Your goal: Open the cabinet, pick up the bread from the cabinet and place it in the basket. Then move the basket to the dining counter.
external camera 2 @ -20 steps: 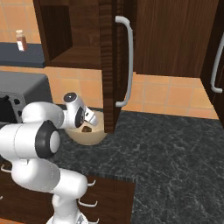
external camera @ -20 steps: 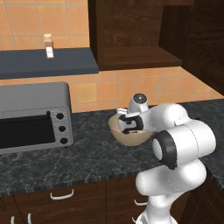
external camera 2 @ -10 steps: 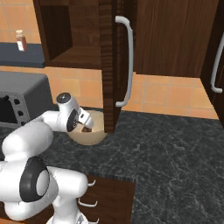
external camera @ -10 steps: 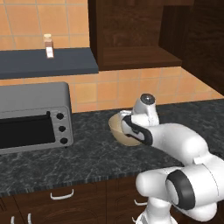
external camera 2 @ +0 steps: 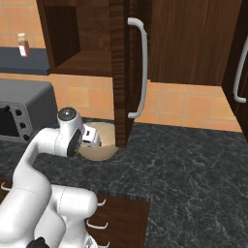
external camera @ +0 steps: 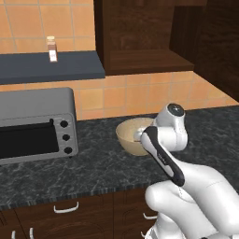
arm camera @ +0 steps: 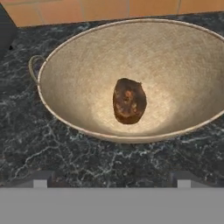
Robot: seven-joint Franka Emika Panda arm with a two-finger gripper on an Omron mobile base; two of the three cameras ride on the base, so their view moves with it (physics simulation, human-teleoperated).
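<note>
The tan basket (external camera: 127,136) (external camera 2: 102,151) (arm camera: 74,65) stands on the black granite counter below the open cabinet. The bread (arm camera: 129,101), a small dark brown lump, lies loose at its bottom. My gripper (arm camera: 111,182) (external camera: 139,136) (external camera 2: 92,138) hovers at the basket's near rim, looking down into it, open and holding nothing. Its fingertips (arm camera: 40,182) stand wide apart, short of the bread. The cabinet (external camera: 140,37) has its door (external camera 2: 121,72) swung out, with the silver bar handle (external camera 2: 141,68) facing me. The dining counter is out of view.
A grey toaster oven (external camera: 35,123) (external camera 2: 22,111) sits left of the basket. Above it, a dark shelf holds a small bottle (external camera: 52,49) (external camera 2: 22,44). The open door's edge hangs just right of the basket. The granite counter (external camera 2: 193,164) stretches away to the right. Drawers (external camera: 65,207) lie below.
The hand has drawn back from above the basket's middle toward its rim, and the arm's elbow has swung down and forward. The basket has stayed put.
</note>
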